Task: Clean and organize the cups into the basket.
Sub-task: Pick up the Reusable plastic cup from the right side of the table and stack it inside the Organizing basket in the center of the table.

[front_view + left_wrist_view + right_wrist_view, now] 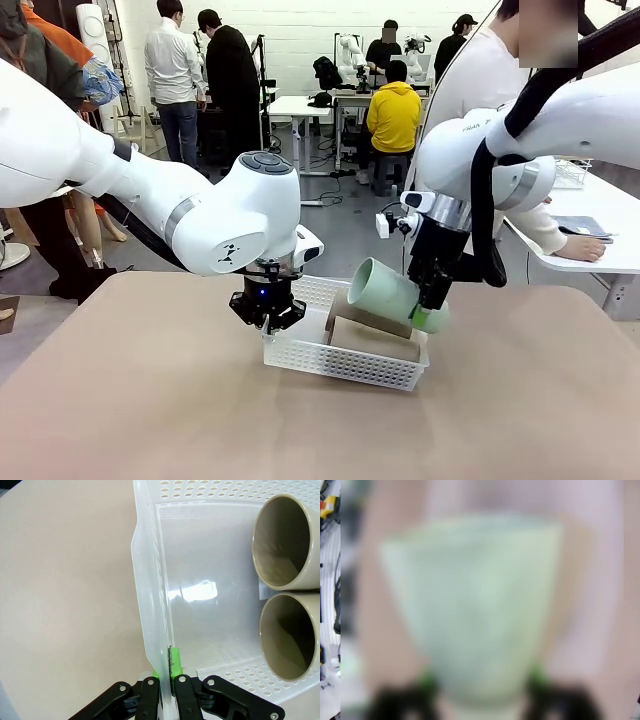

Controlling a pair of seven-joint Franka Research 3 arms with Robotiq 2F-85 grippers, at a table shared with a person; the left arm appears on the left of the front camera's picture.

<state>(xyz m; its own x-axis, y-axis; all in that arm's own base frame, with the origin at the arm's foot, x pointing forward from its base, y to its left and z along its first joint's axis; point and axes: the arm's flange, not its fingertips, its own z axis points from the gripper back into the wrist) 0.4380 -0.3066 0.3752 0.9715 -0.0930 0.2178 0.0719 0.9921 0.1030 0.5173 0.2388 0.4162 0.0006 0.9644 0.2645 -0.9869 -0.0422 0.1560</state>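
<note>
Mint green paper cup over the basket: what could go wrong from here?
1. The right end effector holds the pale mint green paper cup tilted above the two brown kraft paper cups; released, it may roll off them and out.
2. The left end effector pinches the wall of the white perforated plastic basket, which sits tilted in the front view; letting go could jolt the cups.
3. The right wrist view is blurred, so placement is hard to check.

Left gripper (267, 318) sits just left of frame center, pointing straight down, its green pads (175, 662) pinched tight onto a thin white plastic basket wall (150, 605). Right gripper (428, 305), right of center, also points down, clamped around a pale mint green paper cup (385, 290).
</note>
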